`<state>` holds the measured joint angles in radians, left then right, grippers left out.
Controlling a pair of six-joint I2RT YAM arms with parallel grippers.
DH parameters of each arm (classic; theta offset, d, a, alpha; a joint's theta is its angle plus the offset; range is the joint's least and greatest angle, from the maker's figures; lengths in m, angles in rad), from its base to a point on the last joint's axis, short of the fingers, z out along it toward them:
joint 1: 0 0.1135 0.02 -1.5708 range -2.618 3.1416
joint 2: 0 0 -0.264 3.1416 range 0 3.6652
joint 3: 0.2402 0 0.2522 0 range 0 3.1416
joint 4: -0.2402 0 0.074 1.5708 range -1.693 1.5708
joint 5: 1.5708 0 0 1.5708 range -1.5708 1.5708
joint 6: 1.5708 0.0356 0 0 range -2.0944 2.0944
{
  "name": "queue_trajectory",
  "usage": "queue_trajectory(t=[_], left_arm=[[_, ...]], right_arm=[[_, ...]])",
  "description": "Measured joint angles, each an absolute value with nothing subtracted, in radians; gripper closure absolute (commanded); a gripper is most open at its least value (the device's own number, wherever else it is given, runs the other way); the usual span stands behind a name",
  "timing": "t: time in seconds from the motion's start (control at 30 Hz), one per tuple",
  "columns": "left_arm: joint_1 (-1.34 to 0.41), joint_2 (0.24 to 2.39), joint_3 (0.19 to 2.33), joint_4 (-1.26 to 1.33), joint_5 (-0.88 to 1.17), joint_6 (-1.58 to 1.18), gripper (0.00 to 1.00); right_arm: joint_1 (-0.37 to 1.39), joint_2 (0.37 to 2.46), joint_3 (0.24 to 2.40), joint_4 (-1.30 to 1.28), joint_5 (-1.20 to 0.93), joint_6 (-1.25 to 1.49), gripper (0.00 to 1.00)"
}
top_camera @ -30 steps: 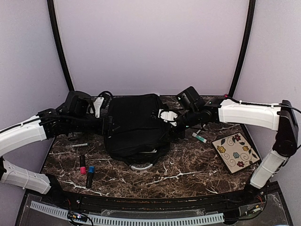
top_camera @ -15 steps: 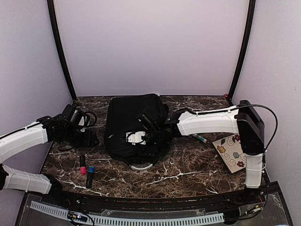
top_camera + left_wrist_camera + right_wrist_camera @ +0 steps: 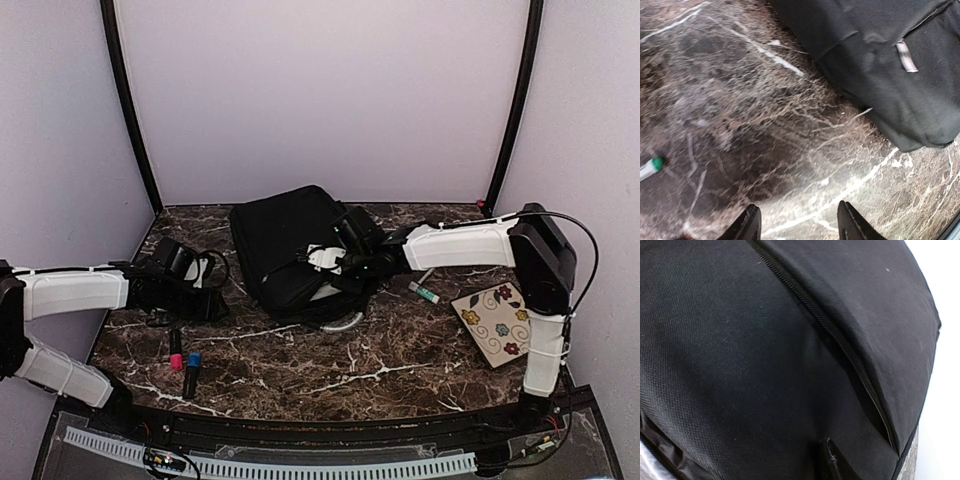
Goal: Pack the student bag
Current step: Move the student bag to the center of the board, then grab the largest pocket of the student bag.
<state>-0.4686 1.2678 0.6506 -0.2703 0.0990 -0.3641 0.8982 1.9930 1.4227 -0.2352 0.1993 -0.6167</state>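
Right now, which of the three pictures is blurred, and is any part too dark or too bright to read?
Left wrist view: the table is smeared and soft; the edge of the bag reads better. Right wrist view: the bag fills the frame, weave sharp, right edge washed out white. Top view: even light, but the bag is a dark mass with little detail.

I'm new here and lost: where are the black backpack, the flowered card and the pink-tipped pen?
black backpack (image 3: 280, 248), overhead view, top fabric panel.
flowered card (image 3: 503, 322), overhead view, its middle.
pink-tipped pen (image 3: 176, 360), overhead view, pink tip.
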Motion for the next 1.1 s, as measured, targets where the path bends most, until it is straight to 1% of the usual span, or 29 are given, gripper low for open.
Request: queue_trajectory(t=[0.1, 0.17, 0.37, 0.43, 0.5, 0.53, 0.6, 0.73, 0.8, 0.93, 1.0, 1.1], left_arm=[[-0.469, 1.317, 0.625, -0.168, 0.146, -0.353, 0.5], [-0.469, 1.34, 0.604, -0.092, 0.196, -0.35, 0.5], [-0.477, 1.369, 0.575, 0.091, 0.299, -0.347, 0.5], [-0.483, 1.392, 0.575, 0.145, 0.318, -0.343, 0.5], [-0.491, 1.427, 0.575, 0.179, 0.325, -0.337, 0.53], [-0.496, 1.449, 0.575, 0.192, 0.326, -0.333, 0.56], [-0.506, 1.487, 0.575, 0.21, 0.326, -0.324, 0.6], [-0.519, 1.548, 0.575, 0.243, 0.324, -0.309, 0.61], [-0.522, 1.567, 0.575, 0.259, 0.32, -0.306, 0.59], [-0.526, 1.589, 0.575, 0.296, 0.311, -0.298, 0.59], [-0.526, 1.6, 0.576, 0.312, 0.309, -0.294, 0.61], [-0.527, 1.629, 0.592, 0.337, 0.307, -0.278, 0.71]], right_arm=[[0.849, 1.92, 1.357, -0.241, 0.108, -0.627, 0.65], [0.849, 1.87, 1.327, -0.272, 0.036, -0.628, 0.65], [0.862, 1.842, 1.327, -0.347, -0.077, -0.619, 0.67], [0.859, 1.842, 1.327, -0.368, -0.12, -0.616, 0.69], [0.855, 1.842, 1.327, -0.384, -0.161, -0.612, 0.73], [0.852, 1.842, 1.328, -0.397, -0.183, -0.612, 0.74], [0.846, 1.842, 1.338, -0.435, -0.231, -0.612, 0.74], [0.817, 1.842, 1.375, -0.488, -0.324, -0.612, 0.74], [0.804, 1.842, 1.386, -0.5, -0.351, -0.612, 0.72], [0.794, 1.842, 1.395, -0.524, -0.378, -0.609, 0.62], [0.794, 1.842, 1.395, -0.529, -0.385, -0.607, 0.59], [0.793, 1.842, 1.395, -0.532, -0.388, -0.605, 0.57]])
